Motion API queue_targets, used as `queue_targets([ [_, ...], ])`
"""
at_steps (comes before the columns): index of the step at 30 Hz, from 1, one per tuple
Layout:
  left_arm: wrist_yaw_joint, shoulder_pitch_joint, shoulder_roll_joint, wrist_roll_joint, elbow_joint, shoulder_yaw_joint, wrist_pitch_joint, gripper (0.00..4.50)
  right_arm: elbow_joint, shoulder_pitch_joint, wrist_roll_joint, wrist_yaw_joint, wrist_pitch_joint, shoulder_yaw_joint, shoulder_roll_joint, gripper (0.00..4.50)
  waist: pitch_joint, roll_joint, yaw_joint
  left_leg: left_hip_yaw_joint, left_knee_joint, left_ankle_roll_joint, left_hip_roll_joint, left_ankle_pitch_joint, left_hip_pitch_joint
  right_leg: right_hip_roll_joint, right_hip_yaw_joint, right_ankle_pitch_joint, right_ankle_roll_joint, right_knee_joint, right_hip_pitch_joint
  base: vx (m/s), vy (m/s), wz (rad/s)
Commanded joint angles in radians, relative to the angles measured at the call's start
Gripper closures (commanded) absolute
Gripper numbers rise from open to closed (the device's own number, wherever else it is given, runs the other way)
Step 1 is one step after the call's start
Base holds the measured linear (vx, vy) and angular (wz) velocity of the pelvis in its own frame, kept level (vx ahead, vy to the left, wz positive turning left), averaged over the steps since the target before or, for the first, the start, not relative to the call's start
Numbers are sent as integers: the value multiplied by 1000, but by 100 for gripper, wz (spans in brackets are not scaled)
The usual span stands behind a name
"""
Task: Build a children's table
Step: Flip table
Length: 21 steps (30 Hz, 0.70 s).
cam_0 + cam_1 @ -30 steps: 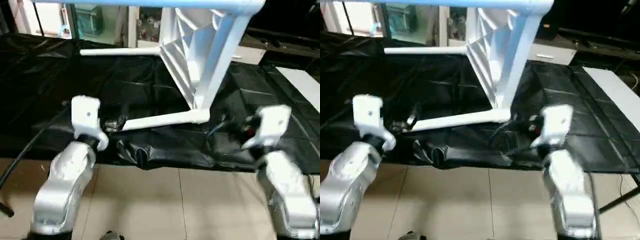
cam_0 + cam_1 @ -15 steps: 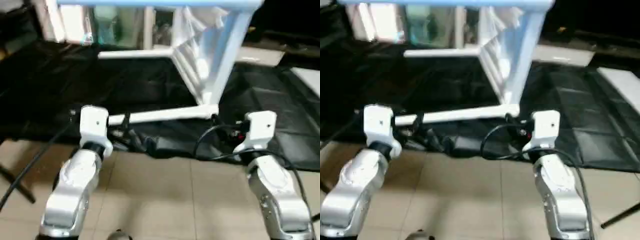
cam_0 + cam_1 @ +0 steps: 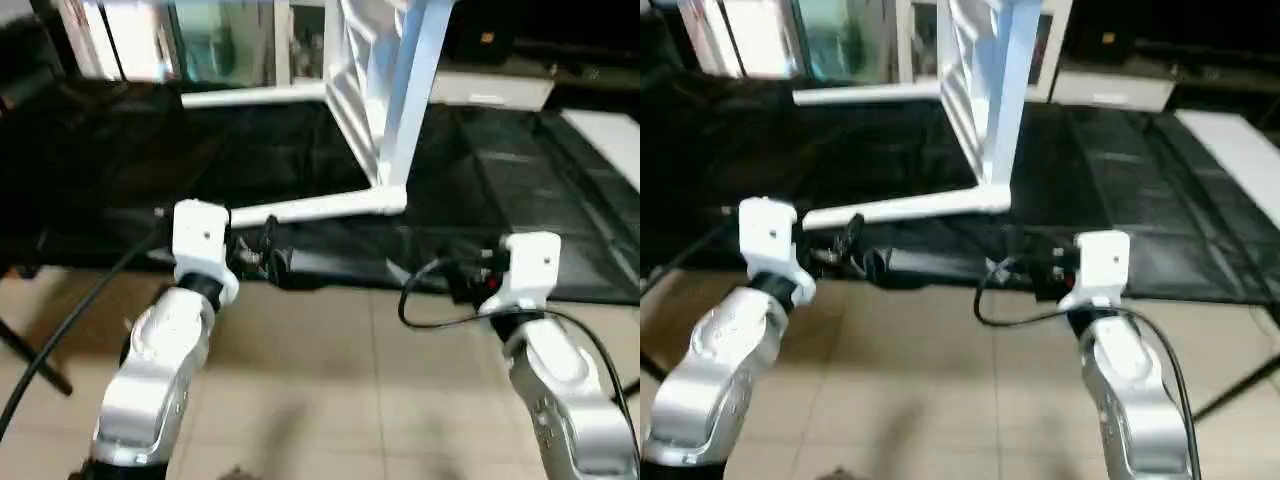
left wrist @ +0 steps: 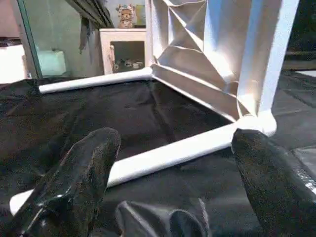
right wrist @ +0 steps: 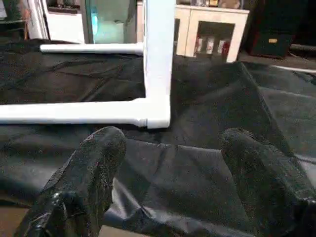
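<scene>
Both grippers hang wide open and empty just off the near edge of the black-sheeted work table (image 3: 560,200), the left gripper (image 4: 173,163) by the tip of a leg (image 3: 310,208), the right gripper (image 5: 170,163) near its corner socket (image 5: 157,116). Behind them, the children's table (image 3: 375,90) stands tipped on its side on the sheet, another leg (image 3: 255,96) lying farther back.

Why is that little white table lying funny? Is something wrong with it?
The white plastic children's table is tipped on its side on the black-sheeted work table, its square top standing on edge and two tube legs lying flat. The black sheet is rumpled at the front edge.
</scene>
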Motion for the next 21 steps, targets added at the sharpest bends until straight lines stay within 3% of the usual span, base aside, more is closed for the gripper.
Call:
queue_targets([
  [1,-4,-7,-2,6,-21,9,2,36,-19,-9,-2,1,9,1,-2,98,-21,29,-27,-51,-164,-15,95,-896,18,-38,-20,-474,24,-37,72,-70,59,-13],
  [2,-5,-4,-3,7,-23,11,3,36,-15,-11,-3,4,7,6,-4,98,-30,35,-1,-44,-210,-17,107,-960,-31,-33,-10,-272,2,89,128,-67,46,-7],
  [3,-4,-3,-2,6,-23,11,3,36,-13,-13,-6,7,7,8,-4,98,-22,16,19,3,-214,34,101,-943,8,-39,46,-254,-6,104,99,-67,46,-7],
  [4,-2,-2,-3,4,-23,12,3,36,-11,-16,-6,12,6,10,-4,98,-30,-20,6,14,-162,19,80,-858,38,-72,86,-470,-4,34,89,24,-51,-5],
  [5,-1,-2,-3,3,-23,13,2,36,-10,-18,-5,15,5,11,-3,98,-17,-55,9,31,-43,-7,20,-674,56,-129,110,-851,15,-125,38,67,-43,-20],
  [6,-1,-2,-3,3,-22,13,0,36,-8,-23,-8,19,6,15,-6,98,-13,-52,27,18,113,58,-3,-240,16,-229,170,-1129,-13,-217,59,67,-43,-20],
  [7,-1,-1,-4,3,-22,13,-1,36,-8,-27,-7,24,6,17,-7,98,-20,-49,34,-7,118,72,2,-174,-37,-242,191,-1078,-23,-196,109,75,31,-13],
  [8,-1,-1,-4,6,-22,13,-4,36,-8,-35,-3,33,7,23,-8,98,-27,-36,52,-12,58,58,15,-152,-36,-203,159,-906,-44,-171,125,66,15,-4],
  [9,0,0,-4,7,-22,13,-5,36,-8,-40,-1,36,9,25,-9,98,-44,-26,42,3,-19,56,21,-138,-7,-126,108,-606,-96,-138,130,91,20,7],
  [10,1,0,-5,7,-23,15,-4,36,-7,-44,3,36,9,22,-7,98,-59,-3,38,6,-53,50,29,-122,30,-97,76,-459,-112,-124,123,54,47,18],
  [11,0,0,-5,9,-23,16,-4,36,-5,-47,3,33,8,21,-7,98,-56,-8,7,-54,-103,133,45,-214,14,-50,25,-294,-105,-79,119,54,47,18],
  [12,0,-1,-5,13,-25,17,-4,36,-1,-50,0,32,7,20,-10,98,-64,10,-9,-84,-100,248,17,-267,33,-58,0,-211,-111,-91,124,102,69,31],
  [13,0,-1,-4,14,-26,17,-4,36,0,-51,-3,32,7,20,-12,98,-66,12,-25,-102,-89,361,-5,-192,22,-61,-10,-158,-105,-100,149,126,55,55],
  [14,-1,-2,-4,15,-27,16,-4,36,2,-52,-7,32,6,21,-15,98,-68,18,-24,-110,-83,398,-12,-144,33,-57,-15,-151,-100,-102,149,213,66,87],
  [15,-1,-2,-5,17,-28,17,-3,36,5,-53,-4,28,0,14,-11,98,-70,21,-56,-170,-91,465,40,-145,128,-34,-14,-165,-109,-29,62,141,39,62],
  [16,-2,-2,-6,18,-28,17,-3,36,7,-54,-2,23,1,7,-9,98,-76,18,-76,-211,-94,531,51,-104,146,-21,-8,-170,-73,10,35,174,2,47],
  [17,-2,-2,-7,19,-28,16,-3,36,10,-55,-4,16,-1,-1,-8,98,-86,0,-84,-219,-76,570,113,14,199,-43,38,-155,7,67,-46,139,-33,16],
  [18,-2,-3,-8,20,-27,15,-4,36,16,-60,-7,13,-2,-7,-10,98,-79,-10,-83,-198,-84,584,103,87,162,-60,68,-100,65,83,-64,139,-33,16],
  [19,-2,-4,-9,18,-26,14,-4,36,18,-62,-8,13,-4,-7,-11,98,-74,-27,-77,-141,-81,525,45,81,127,-66,92,1,49,32,-59,96,-58,2],
  [20,-2,-5,-9,18,-26,14,-4,36,19,-62,-8,13,-4,-7,-11,98,-69,-47,-75,-96,-68,459,-7,13,89,-80,117,50,36,-33,-21,79,-107,10],
  [21,-4,-5,-9,19,-25,11,-4,36,20,-64,-12,12,-6,-7,-11,98,-68,-101,-37,-25,15,326,-109,-159,5,-124,209,-160,65,-127,92,79,-107,10],
])
